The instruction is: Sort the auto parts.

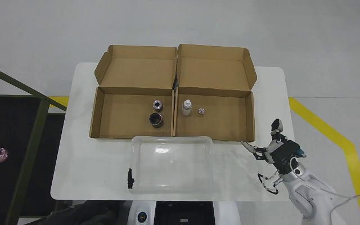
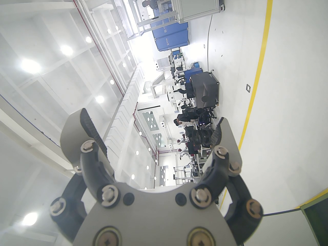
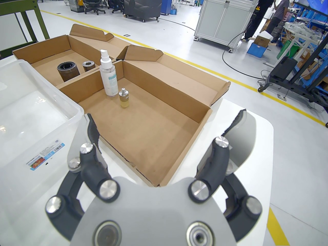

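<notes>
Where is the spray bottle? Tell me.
In the top view, the spray bottle stands upright in the right cardboard box, by its left wall, beside a small metal part.

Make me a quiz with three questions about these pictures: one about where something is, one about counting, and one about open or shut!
1. Where does the spray bottle stand?
A) in the clear plastic bin
B) in the cardboard box nearer the right claw
C) in the other cardboard box

2. How many dark metal cylinders stand in the other cardboard box?
A) one
B) two
C) four

3. How is the right claw?
A) shut on the bottle
B) shut on a cylinder
C) open, holding nothing

Answers:
1 B: the bottle stands upright in that box, beside a small metal fitting.
2 B: a bigger one and a smaller one stand side by side.
3 C: its fingers are spread apart with nothing between them.
</notes>
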